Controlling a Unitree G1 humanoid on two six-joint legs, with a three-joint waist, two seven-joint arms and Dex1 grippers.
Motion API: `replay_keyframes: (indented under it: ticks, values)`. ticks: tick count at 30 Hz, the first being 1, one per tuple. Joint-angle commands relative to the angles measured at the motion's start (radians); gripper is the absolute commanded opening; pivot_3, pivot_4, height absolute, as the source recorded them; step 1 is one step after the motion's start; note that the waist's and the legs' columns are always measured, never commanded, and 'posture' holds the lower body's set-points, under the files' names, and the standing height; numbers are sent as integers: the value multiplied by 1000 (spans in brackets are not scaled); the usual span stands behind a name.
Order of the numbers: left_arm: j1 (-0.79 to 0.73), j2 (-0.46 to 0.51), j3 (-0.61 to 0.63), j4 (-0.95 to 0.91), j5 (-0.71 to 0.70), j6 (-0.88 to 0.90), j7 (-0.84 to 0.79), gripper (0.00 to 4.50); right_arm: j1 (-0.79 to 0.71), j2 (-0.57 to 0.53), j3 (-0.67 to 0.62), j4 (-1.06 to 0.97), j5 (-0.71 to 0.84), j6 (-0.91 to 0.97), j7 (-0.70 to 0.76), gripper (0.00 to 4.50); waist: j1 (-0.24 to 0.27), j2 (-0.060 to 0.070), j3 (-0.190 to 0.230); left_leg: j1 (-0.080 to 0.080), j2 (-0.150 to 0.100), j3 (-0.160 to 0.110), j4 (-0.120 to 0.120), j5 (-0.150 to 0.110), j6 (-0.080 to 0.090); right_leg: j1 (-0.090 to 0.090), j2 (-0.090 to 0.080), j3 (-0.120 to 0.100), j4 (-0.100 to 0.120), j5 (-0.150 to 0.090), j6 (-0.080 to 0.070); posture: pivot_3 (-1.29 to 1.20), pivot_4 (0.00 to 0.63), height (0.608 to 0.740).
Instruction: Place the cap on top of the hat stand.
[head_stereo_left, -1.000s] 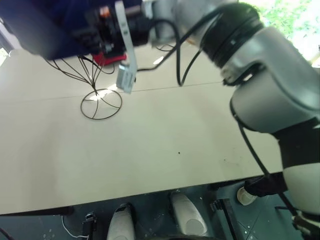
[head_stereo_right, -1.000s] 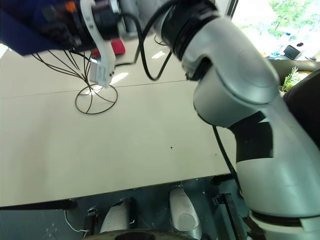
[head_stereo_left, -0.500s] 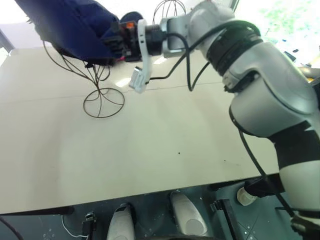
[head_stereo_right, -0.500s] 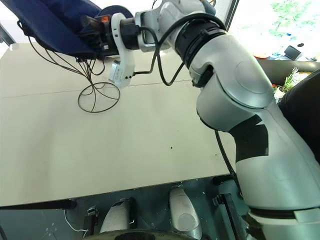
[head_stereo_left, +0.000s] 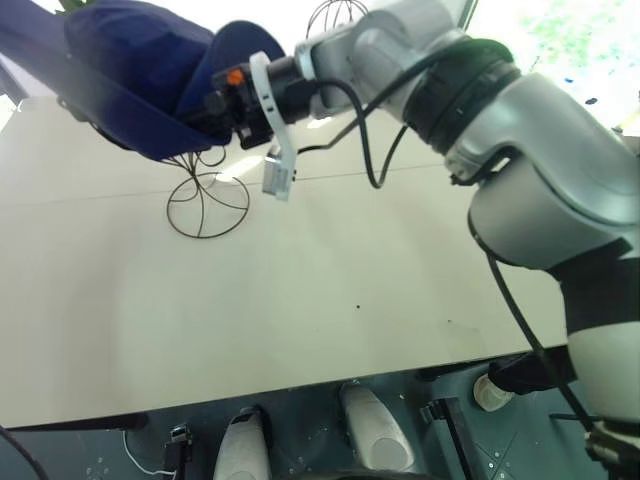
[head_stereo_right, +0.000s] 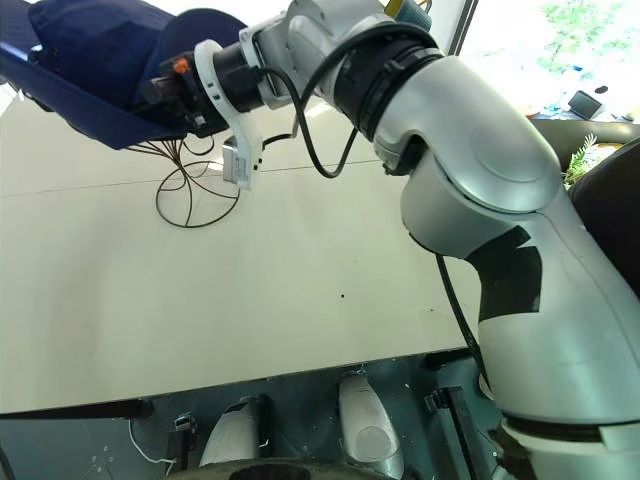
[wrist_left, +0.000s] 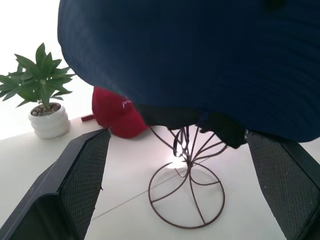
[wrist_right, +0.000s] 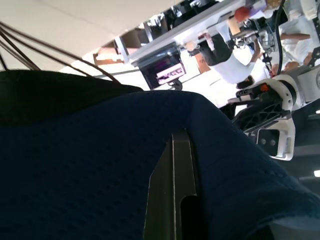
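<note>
The navy cap (head_stereo_left: 135, 65), wide-brimmed and floppy, hangs tilted over the hat stand, and my right gripper (head_stereo_left: 212, 106) is shut on the brim's near edge. The brim hides most of the stand's wire head. Below it the thin stem and the ring base (head_stereo_left: 207, 205) stand on the table. In the right wrist view one black finger (wrist_right: 174, 192) presses into blue fabric. My left gripper (wrist_left: 176, 135) is open beside the stand, its two fingers (wrist_left: 80, 175) wide apart and holding nothing, with the brim (wrist_left: 200, 60) above them.
A red cap (wrist_left: 115, 112) and a small potted plant (wrist_left: 45, 107) sit on the pale table (head_stereo_left: 300, 300) behind the stand. A smaller wire-globe stand (head_stereo_left: 337, 15) is at the far edge. People (wrist_right: 225, 55) stand in the background.
My right gripper has come down with the cap. The brim now covers the wire head, which showed below it half a second ago. The left gripper has stayed open.
</note>
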Motion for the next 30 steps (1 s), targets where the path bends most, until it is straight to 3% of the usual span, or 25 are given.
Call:
replay_keyframes:
  ticks: [1, 12, 22, 30]
  values:
    - [13, 31, 59, 32, 25, -49, -35, 4500, 35, -24, -98, -1, 132, -82, 154, 60, -1, 0, 0, 0, 0, 0, 0, 0, 0, 0, 0, 0, 0, 0, 0, 0, 150, 740]
    - [30, 33, 42, 93, 46, -87, -81, 4500, 164, -78, -293, -47, 344, -92, 473, 60, 0, 0, 0, 0, 0, -1, 1, 0, 0, 1, 0, -1, 0, 0, 0, 0, 150, 740]
    - [115, 40, 136, 38, 56, -21, -112, 4500, 383, -119, -444, -258, 375, 99, 446, 60, 1, 0, 0, 0, 0, -2, 1, 0, 0, 1, 0, -2, 1, 0, 0, 0, 150, 740]
    - [113, 28, 166, -82, 28, 84, -40, 4500, 560, -134, -539, -383, 479, 98, 582, 60, 4, -1, 0, 0, 0, -3, 2, 0, 0, 4, 0, -2, 0, 0, 0, 0, 150, 740]
